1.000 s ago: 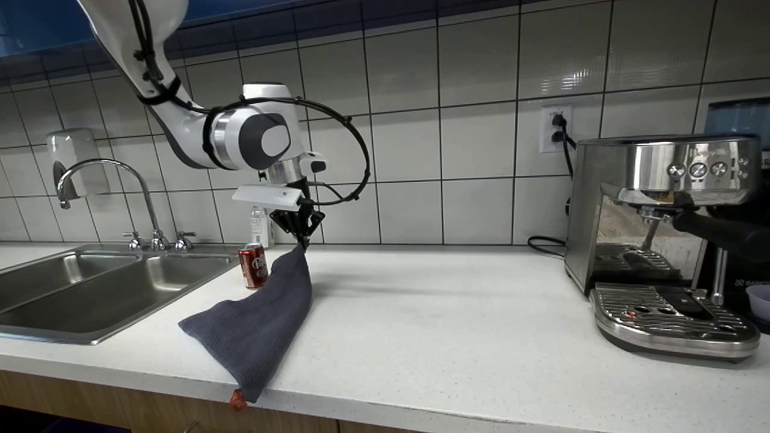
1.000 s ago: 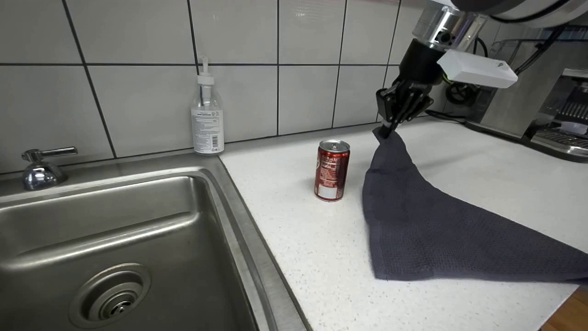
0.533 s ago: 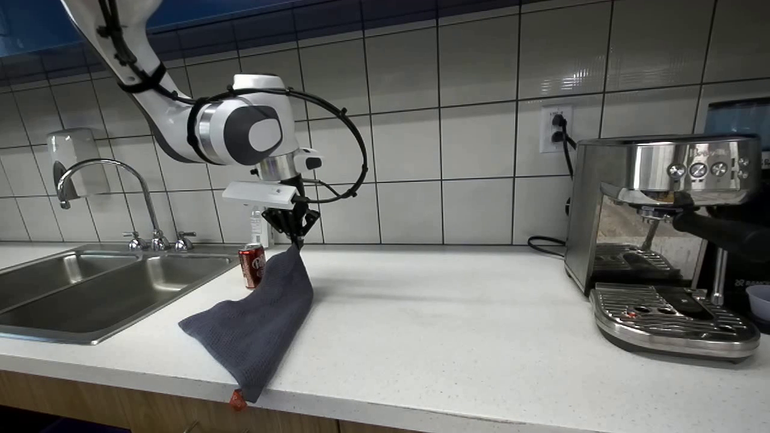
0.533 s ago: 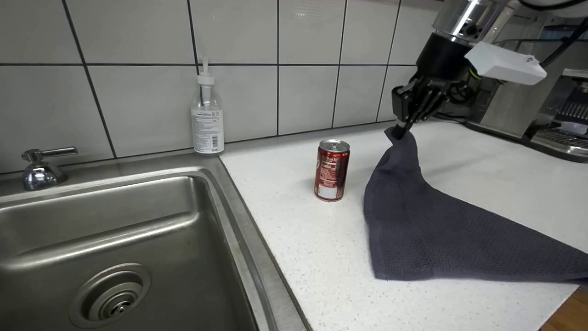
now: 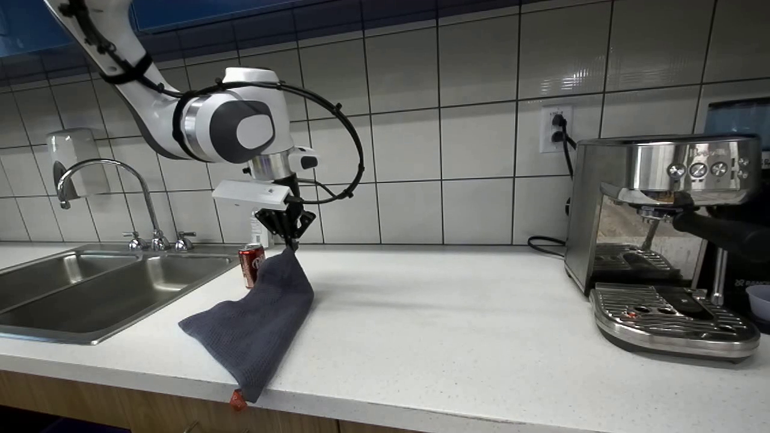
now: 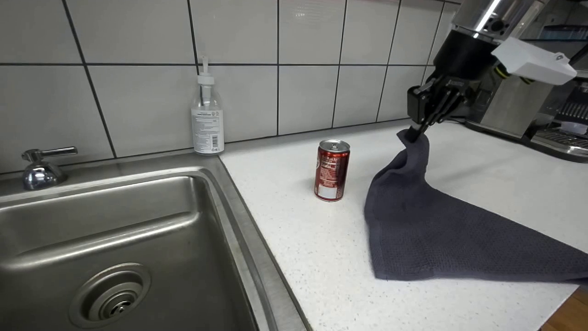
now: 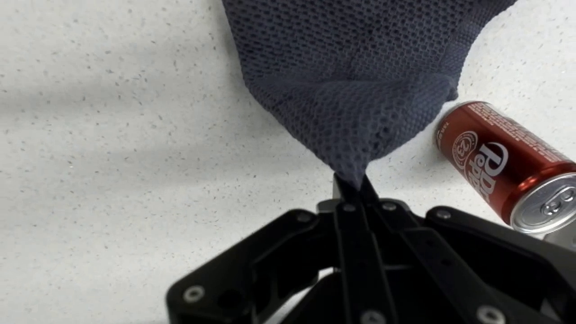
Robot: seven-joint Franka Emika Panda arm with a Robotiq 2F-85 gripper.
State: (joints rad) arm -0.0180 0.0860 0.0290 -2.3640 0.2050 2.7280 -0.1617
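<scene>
Pinching a corner of a gray towel (image 6: 427, 220) in the gripper (image 7: 354, 184) and holding it raised above the white surface (image 5: 451, 349). Resting the remainder of the towel on the surface, hanging one tip over the front edge. Hovering near an upright red soda can (image 6: 331, 171), between a sink (image 6: 252, 248) and a coffee machine (image 5: 662, 240).

The cloth (image 6: 441, 234) is slate blue-grey with a honeycomb of darker dots; the fingers (image 7: 355, 236) are black. The can (image 6: 331, 171) is deep red with white lettering and a silver top. The tabletop (image 5: 457, 313) is white, speckled grey. Far wall tiles (image 5: 406, 144) are pale, gridded by dark lines; the coffee machine (image 5: 625, 222) at right, silver.
</scene>
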